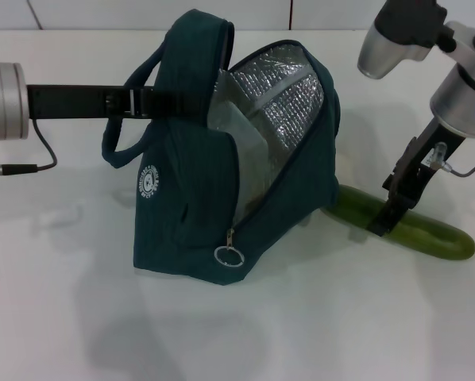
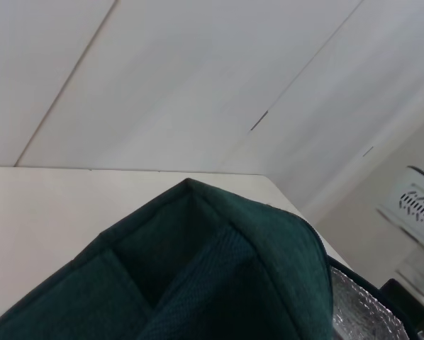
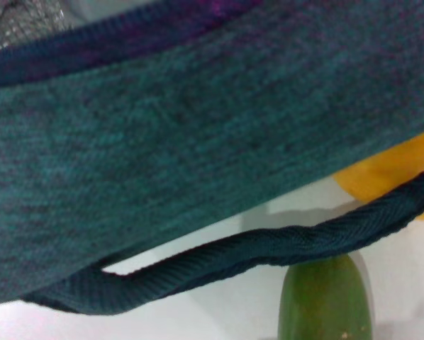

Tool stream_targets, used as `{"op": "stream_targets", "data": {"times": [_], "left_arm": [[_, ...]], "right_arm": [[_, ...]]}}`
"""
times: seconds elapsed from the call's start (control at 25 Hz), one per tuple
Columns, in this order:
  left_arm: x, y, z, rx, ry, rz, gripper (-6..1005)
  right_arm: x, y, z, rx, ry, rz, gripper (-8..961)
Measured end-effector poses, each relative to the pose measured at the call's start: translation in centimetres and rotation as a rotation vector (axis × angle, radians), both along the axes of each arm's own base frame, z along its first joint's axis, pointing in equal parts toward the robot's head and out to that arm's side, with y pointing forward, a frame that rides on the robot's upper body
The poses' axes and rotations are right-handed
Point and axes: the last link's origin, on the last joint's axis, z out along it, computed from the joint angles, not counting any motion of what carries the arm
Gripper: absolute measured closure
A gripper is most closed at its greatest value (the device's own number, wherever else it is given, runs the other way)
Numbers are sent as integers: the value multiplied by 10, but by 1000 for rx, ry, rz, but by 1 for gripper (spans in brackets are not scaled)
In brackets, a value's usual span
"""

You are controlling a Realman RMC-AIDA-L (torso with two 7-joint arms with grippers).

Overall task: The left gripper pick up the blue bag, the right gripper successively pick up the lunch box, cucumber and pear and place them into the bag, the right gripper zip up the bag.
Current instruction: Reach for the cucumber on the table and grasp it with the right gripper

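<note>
- Holding the blue bag [image 1: 182, 214] up by its top with my left gripper [image 1: 146, 101]; its fingers are pinched on the lid edge by a handle, so the mouth gapes toward my right side and the foil lining [image 1: 289, 95] shows.
- Inside that opening, a pale, clear shape looks like the lunch box [image 1: 239, 143], so I judge step 1 done.
- Right gripper [image 1: 384, 221] is down at the cucumber [image 1: 428, 234], which lies on the white table [image 1: 317, 333] just beside the bag's base.
- Its 2 fingers sit at the cucumber's top, but I cannot tell if they have closed on it.
- Pear [image 3: 393, 170] peeks out yellow-orange behind the bag's strap [image 3: 233, 258] in my right wrist view, near the cucumber's end.
- Zip pull [image 1: 229, 255] hangs low and the zipper is undone, which suits loading.
</note>
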Motion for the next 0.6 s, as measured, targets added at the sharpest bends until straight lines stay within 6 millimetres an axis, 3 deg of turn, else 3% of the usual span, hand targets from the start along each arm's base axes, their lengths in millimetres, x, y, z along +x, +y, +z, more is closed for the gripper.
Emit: {"op": "stream_targets", "data": {"times": [0.6], "left_arm": [[-1,2,-6,-6,-13,-5,959]], "right_arm": [[5,-1,-14,-10,-56,43,94]]}}
